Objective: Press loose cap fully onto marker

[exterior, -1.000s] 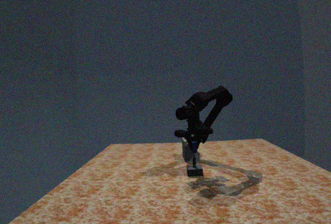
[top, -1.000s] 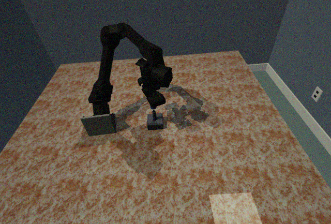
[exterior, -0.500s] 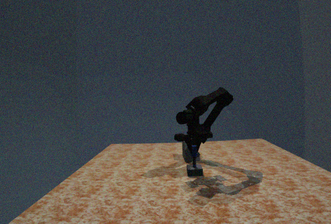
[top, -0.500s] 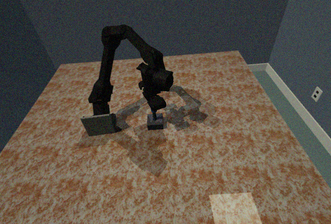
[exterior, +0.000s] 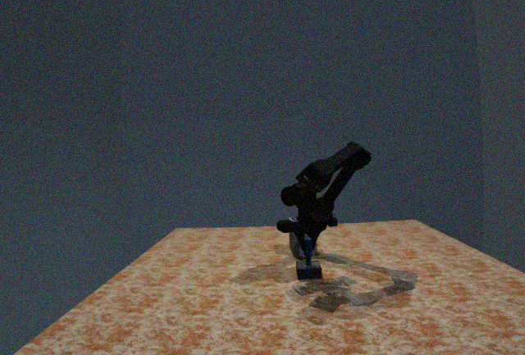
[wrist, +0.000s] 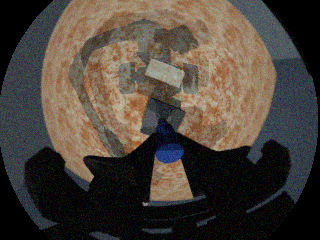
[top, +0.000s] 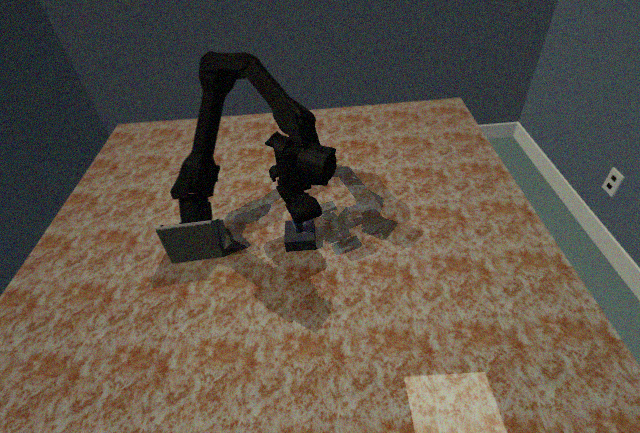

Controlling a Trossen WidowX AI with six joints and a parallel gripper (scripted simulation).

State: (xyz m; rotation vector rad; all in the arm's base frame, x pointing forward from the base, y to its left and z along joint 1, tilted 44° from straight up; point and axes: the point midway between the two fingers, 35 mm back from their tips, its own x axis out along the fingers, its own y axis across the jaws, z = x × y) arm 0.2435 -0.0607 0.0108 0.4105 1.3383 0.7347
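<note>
We've got the gripper [exterior: 308, 244] pointing straight down over the holder block [top: 300, 237], fingers pinching the blue cap [wrist: 170, 154] — in the wrist view it sits as a blue disc right between the two dark fingers, and in the exterior view a short blue piece [exterior: 308, 243] shows just under the gripper body. The block stands on the table [top: 465, 273] around the middle, nearer the far edge than the near one. The marker [exterior: 308, 260] shows only as a thin dark stub between the cap and the block top in the exterior view; in the top view the gripper covers it, so we can't tell from there whether the cap is fully seated or just riding on the tip. Cap, marker and block line up vertically in the exterior view. Around it: the arm's grey base plate [top: 190, 242] sits left of the block in the top view, near but apart, and the arm [top: 227, 82] arches up from it and comes down onto the block — nothing stands between base and block. Grey overlapping shadows [top: 361, 221] spread on the table right of the block, touching its foot. A pale bright rectangle [top: 452, 401] lies on the surface at the near edge, towards the near-right corner, well apart from everything. Past the right edge there's a strip of floor with a white skirting board [top: 568, 195] and a wall socket [top: 612, 181]. In the wrist view a light grey patch [wrist: 164, 75] shows on the table beyond the cap; what it is we can't tell.
</note>
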